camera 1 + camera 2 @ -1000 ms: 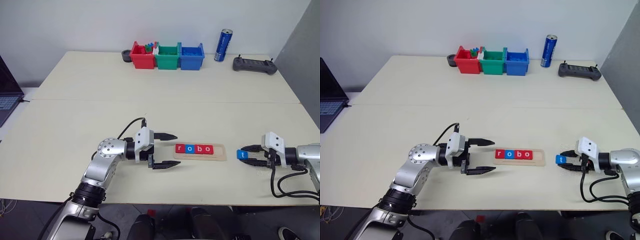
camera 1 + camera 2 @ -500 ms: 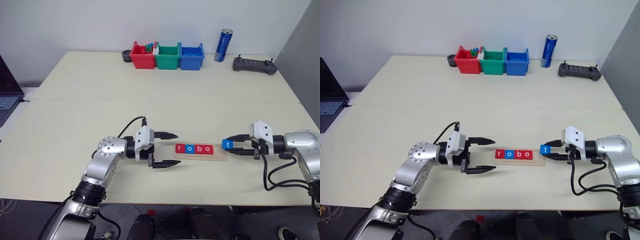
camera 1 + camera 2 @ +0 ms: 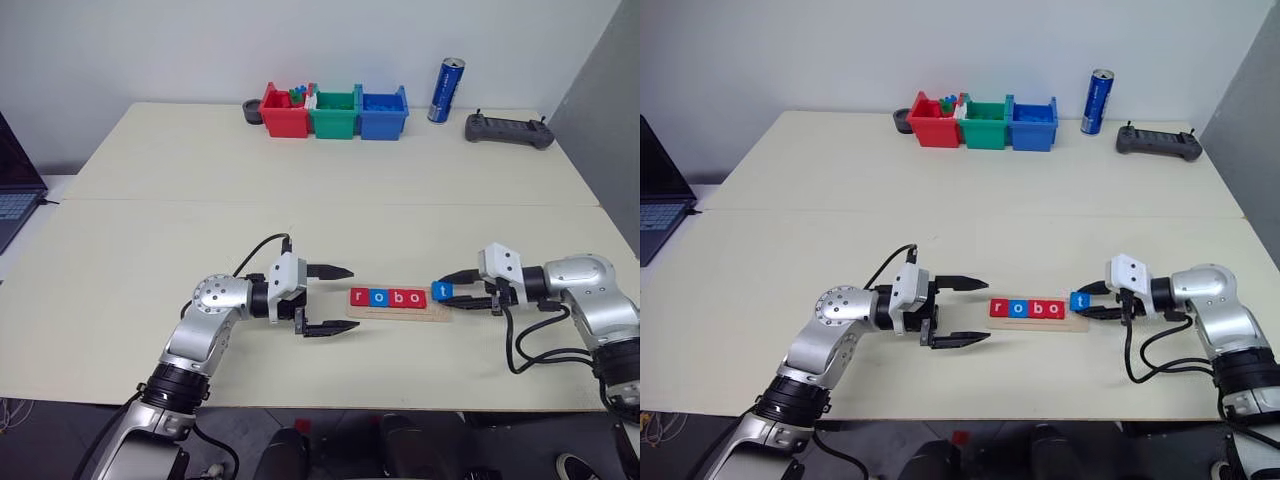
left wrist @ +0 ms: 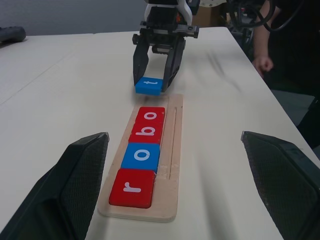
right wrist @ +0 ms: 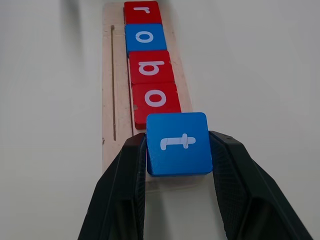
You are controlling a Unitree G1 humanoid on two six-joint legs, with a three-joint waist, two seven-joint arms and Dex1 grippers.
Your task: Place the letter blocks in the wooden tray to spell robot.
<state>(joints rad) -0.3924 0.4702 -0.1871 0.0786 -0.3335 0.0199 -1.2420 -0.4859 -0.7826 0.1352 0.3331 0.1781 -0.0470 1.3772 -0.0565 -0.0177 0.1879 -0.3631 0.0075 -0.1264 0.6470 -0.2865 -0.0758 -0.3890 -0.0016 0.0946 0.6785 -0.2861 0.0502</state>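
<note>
The wooden tray (image 3: 400, 311) lies near the table's front edge. Four letter blocks sit in it in a row: red r (image 4: 131, 187), blue o (image 4: 141, 155), red b (image 5: 150, 67) and red o (image 5: 155, 97). My right gripper (image 3: 445, 291) is shut on the blue t block (image 5: 178, 142). It holds the block at the tray's right end, just beside the last o. I cannot tell whether the block touches the wood. My left gripper (image 3: 351, 299) stands open at the tray's left end, one finger on each side of it, holding nothing.
Red (image 3: 285, 112), green (image 3: 334, 115) and blue (image 3: 383, 113) bins stand at the table's far edge. A blue can (image 3: 446, 90) and a black controller (image 3: 509, 129) are to their right. A laptop (image 3: 12, 195) sits far left. A person (image 4: 280, 45) stands at the table's front edge.
My right gripper has carried the t block leftward from the open table to the tray's right end. The left arm has stayed still.
</note>
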